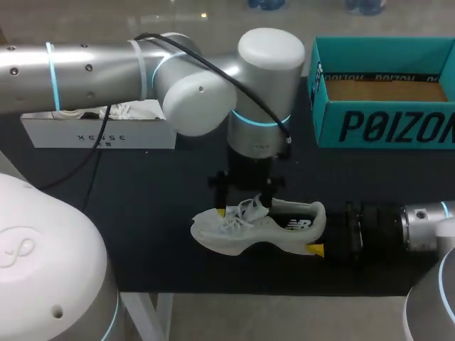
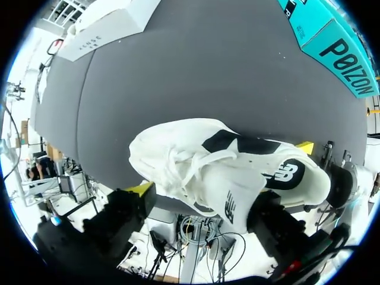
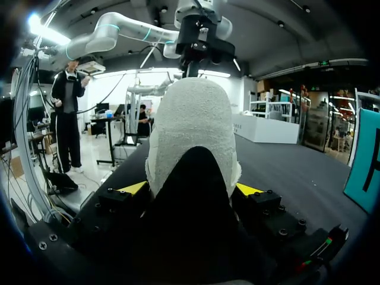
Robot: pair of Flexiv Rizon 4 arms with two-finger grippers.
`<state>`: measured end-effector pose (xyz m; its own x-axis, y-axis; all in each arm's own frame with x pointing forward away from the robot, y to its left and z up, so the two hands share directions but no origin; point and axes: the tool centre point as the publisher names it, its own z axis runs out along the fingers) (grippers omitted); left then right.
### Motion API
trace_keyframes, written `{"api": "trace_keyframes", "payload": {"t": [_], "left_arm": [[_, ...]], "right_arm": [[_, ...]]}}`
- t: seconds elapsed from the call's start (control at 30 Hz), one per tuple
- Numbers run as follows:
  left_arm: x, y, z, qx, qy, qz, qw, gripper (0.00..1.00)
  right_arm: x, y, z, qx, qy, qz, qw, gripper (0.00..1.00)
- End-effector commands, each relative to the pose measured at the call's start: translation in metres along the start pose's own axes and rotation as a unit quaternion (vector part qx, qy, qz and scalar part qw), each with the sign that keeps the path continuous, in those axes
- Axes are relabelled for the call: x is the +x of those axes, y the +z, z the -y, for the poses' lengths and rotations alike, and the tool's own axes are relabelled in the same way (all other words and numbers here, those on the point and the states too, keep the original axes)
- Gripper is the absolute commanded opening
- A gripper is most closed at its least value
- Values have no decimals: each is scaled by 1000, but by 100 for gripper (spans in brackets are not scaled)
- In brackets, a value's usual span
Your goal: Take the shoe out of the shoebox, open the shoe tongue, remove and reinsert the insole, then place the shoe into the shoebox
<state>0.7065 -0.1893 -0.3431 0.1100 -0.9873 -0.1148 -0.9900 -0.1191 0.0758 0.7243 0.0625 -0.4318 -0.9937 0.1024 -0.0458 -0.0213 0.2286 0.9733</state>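
Note:
A white knit shoe [image 1: 259, 227] with dark logo patches lies on the black table [image 1: 142, 213], toe to the left and heel to the right. My left gripper [image 1: 244, 209] comes straight down over the laces. It is open, its fingers wide apart on either side of the raised tongue [image 2: 234, 199]. My right gripper [image 1: 318, 231] reaches in low from the right and is shut on the heel [image 3: 193, 124], a yellow tip [image 3: 132, 187] against each side. The open teal shoebox [image 1: 384, 124] stands at the back right.
A white box [image 1: 99, 131] with another white shoe in it sits at the back left, under my left arm. The table's front edge [image 1: 284, 293] runs close below the shoe. The teal box [image 2: 332, 41] is well behind the shoe.

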Motion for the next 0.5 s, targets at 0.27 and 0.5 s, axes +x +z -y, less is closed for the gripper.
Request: {"api": "trace_keyframes", "payload": {"t": [0.27, 0.5], "left_arm": [[18, -1, 0, -14, 13, 10, 1000, 39], [8, -12, 1, -7, 12, 11, 1000, 9]], "right_arm": [[0, 2, 2, 2, 0, 1, 1000, 0], [0, 2, 2, 2, 0, 1, 1000, 0]]}}
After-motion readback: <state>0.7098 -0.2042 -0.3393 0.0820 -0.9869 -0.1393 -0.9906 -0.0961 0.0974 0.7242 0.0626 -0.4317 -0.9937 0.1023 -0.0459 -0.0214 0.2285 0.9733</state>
